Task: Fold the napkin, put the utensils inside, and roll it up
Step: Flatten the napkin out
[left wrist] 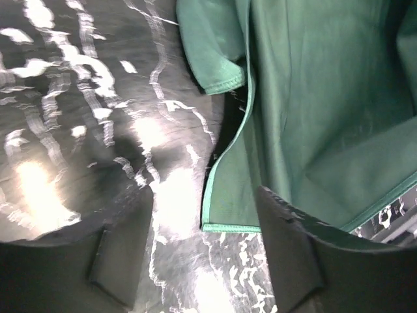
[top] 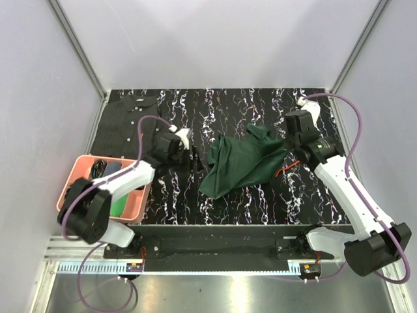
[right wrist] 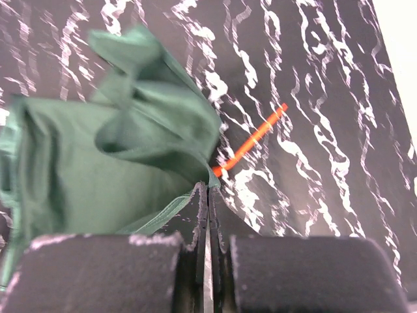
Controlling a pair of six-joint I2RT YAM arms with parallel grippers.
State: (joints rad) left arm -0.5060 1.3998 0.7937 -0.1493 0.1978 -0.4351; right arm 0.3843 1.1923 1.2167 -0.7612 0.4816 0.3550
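Observation:
The dark green napkin (top: 238,163) lies crumpled and partly folded at mid-table. My right gripper (top: 287,154) is shut on its right edge; in the right wrist view the jaws (right wrist: 208,190) pinch the hem of the cloth (right wrist: 117,163). The orange-red stick (right wrist: 251,142) lies on the table just beyond the pinched edge, one end under the cloth; it also shows in the top view (top: 284,171). My left gripper (top: 195,159) is open at the napkin's left corner; in the left wrist view (left wrist: 208,251) that corner (left wrist: 234,208) lies between the spread fingers, untouched.
A pink basket (top: 77,171) with dark and green items stands at the left edge under my left arm. A dark pinstriped shirt (top: 127,114) lies at the back left. Grey walls close the table on three sides.

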